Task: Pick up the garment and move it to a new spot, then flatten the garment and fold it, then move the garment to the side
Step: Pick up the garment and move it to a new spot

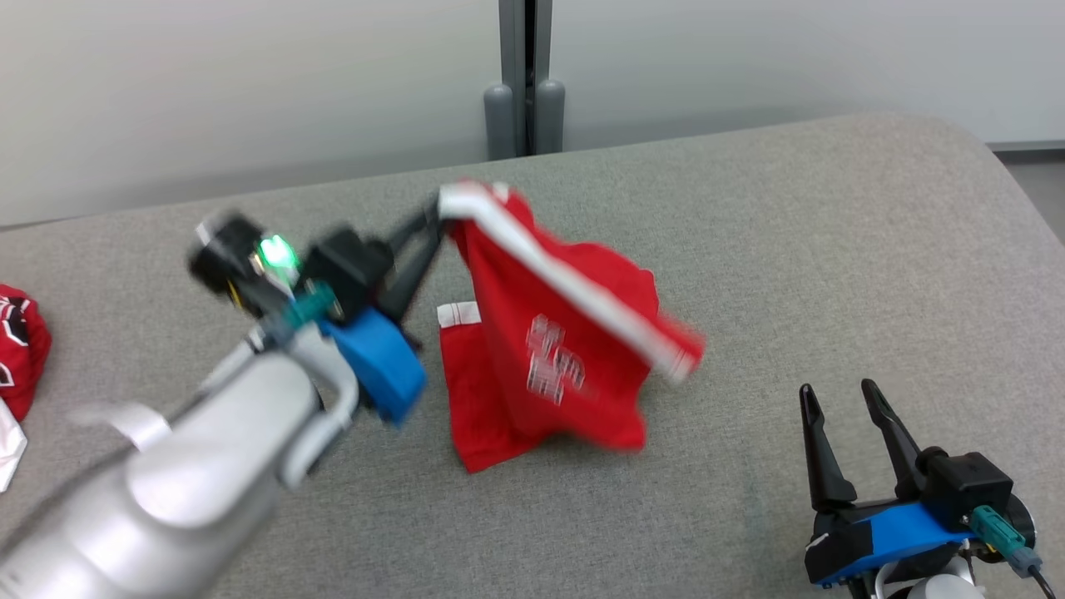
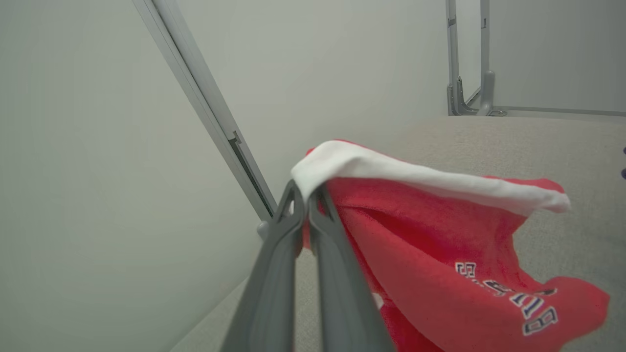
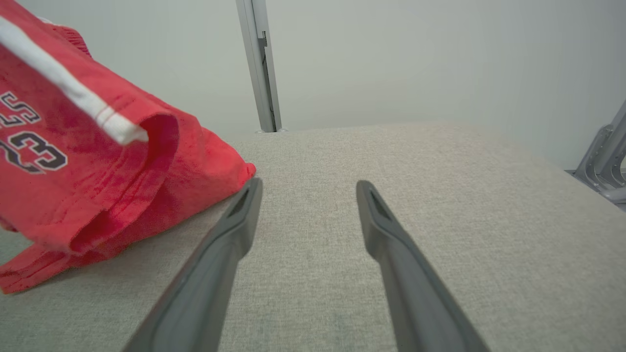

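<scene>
Left tool (image 1: 437,215) pinches the red garment (image 1: 566,333) aloft (hem resting below it); right tool (image 1: 837,389) gapes idle; flattening, folding remain.

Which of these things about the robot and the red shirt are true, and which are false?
1. The left gripper pinches the red garment by its white-trimmed edge. True.
2. The right gripper holds the garment too. False: it is open, holds nothing, and is off to the garment's right.
3. The whole garment hangs in the air. False: its top is lifted, but its lower part lies on the grey surface.
4. A second red cloth lies at the left edge of the head view. True.
</scene>
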### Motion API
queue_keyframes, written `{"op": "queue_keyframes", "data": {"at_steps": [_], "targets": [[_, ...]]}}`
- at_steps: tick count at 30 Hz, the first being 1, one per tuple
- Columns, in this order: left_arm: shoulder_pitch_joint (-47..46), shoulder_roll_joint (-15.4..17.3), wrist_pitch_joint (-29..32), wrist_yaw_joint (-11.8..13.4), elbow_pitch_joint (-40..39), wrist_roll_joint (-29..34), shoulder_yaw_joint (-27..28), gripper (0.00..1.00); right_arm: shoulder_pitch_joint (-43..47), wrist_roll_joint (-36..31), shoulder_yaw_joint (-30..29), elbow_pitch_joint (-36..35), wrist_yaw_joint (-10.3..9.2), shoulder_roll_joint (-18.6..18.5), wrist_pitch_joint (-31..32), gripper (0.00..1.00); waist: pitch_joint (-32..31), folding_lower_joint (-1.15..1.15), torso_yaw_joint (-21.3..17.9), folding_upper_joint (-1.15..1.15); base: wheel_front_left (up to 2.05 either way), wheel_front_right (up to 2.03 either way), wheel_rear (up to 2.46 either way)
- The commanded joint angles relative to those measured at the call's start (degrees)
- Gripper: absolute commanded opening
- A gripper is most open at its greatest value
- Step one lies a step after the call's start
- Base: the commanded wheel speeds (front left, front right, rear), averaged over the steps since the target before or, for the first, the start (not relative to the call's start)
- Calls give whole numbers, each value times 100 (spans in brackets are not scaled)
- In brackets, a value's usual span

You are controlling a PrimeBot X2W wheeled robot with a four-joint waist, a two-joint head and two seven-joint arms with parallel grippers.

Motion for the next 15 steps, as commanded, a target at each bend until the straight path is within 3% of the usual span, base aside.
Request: {"op": "queue_keyframes", "data": {"at_steps": [1, 9, 15], "targets": [[291, -118, -140, 60, 136, -87, -64, 0, -37, 52, 20, -26, -2, -19, -6, 100, 58, 0, -1, 0, 0, 0, 0], [1615, -715, -717, 286, 1086, -304, -237, 0, -119, 89, 19, -15, -2, -19, -6, 100, 294, 0, 43, 0, 0, 0, 0], [2081, -986, -813, 290, 1421, -259, -113, 0, -142, 56, 36, 37, -2, -19, -6, 100, 286, 0, 203, 0, 0, 0, 0]]}}
